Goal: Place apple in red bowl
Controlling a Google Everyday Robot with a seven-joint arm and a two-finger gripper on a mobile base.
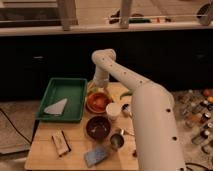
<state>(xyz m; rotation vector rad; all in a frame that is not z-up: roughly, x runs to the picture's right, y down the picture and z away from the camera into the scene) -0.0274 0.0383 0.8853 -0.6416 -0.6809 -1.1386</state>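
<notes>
The red bowl [98,103] is shallow and orange-red and sits on the wooden table, right of the green tray. My gripper [94,90] hangs from the white arm, which comes in from the lower right. It sits at the bowl's far-left rim, pointing down. A small red-orange round shape, the apple [102,99], shows inside the bowl just below and right of the gripper. I cannot tell whether the gripper touches it.
A green tray [62,89] with a white napkin [56,106] lies on the left. A dark maroon bowl [98,127] sits in front of the red bowl and a white cup [113,110] to its right. A metal cup [116,141], blue sponge [96,155] and snack bar [61,143] are near the front edge.
</notes>
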